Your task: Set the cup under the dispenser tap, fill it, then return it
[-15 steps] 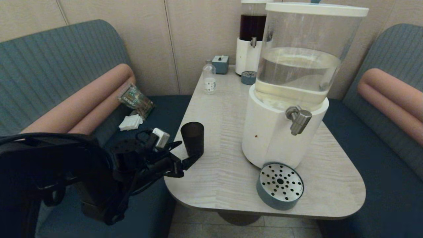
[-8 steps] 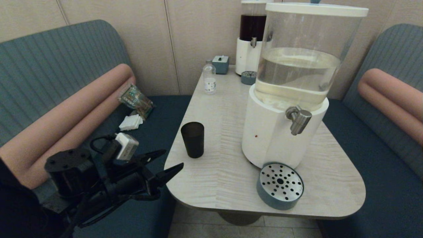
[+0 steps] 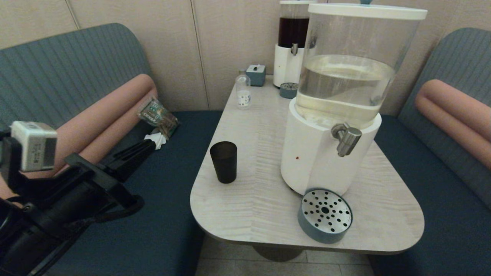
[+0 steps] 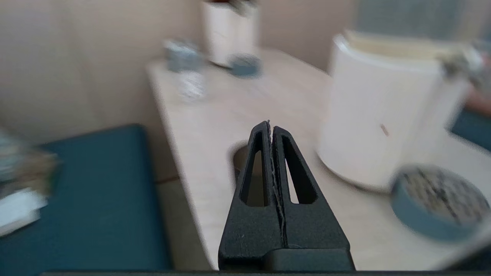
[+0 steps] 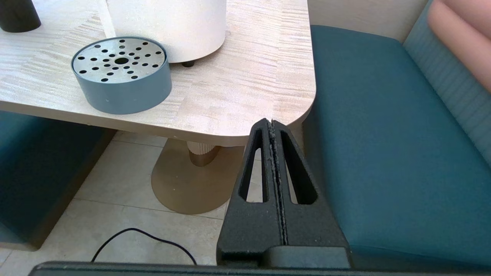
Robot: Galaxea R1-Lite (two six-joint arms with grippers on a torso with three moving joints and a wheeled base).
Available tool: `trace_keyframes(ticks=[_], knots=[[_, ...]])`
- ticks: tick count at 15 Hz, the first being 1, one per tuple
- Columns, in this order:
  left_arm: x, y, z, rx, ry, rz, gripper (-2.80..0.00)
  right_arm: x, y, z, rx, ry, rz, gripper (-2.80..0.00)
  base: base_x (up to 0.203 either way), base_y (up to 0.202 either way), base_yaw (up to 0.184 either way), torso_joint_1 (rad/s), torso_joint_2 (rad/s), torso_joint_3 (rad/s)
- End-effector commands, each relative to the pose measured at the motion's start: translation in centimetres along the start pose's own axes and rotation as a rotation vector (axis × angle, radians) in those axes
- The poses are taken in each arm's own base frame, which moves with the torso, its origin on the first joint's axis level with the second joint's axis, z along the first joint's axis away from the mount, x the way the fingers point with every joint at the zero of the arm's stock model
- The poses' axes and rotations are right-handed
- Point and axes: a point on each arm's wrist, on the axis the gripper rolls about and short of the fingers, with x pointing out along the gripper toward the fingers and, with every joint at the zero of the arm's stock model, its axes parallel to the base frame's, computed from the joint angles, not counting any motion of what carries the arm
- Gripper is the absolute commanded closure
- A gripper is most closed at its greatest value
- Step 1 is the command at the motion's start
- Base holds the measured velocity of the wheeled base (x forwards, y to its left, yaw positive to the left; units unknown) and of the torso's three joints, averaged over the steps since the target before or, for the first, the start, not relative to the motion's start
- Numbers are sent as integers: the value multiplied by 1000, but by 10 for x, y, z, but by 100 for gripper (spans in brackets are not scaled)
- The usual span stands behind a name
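We see left gripper [image 3: 147, 145] pulled back off the table [image 3: 264, 214], fingers now pressed together, empty; cup [image 3: 223, 161] unmoved. Right gripper [image 5: 271, 124] also closed, parked low.

No text is legible (bottle [image 3: 243, 92] label unreadable).

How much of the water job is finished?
The cup stands on the table, away from the dispenser tap, not on the drip tray. Whether it holds water cannot be seen. Nothing is in hand: the left gripper is shut and empty off the table's left; the right gripper is parked, shut.
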Motion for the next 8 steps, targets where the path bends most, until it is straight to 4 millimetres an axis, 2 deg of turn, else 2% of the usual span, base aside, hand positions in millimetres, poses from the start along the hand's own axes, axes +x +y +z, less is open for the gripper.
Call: trace_keyframes(ticks=[1, 5, 8], knots=[[-23, -4, 28, 5, -107, 62, 0, 1, 0, -4, -1, 13, 1, 0, 0, 0, 0, 0, 0, 0], [-70, 0, 51, 39, -225, 244, 0, 1, 0, -4, -1, 13, 1, 0, 0, 0, 0, 0, 0, 0], [-111, -13, 66, 90, -294, 269, 0, 1, 0, -4, -1, 13, 2, 0, 0, 0, 0, 0, 0, 0]])
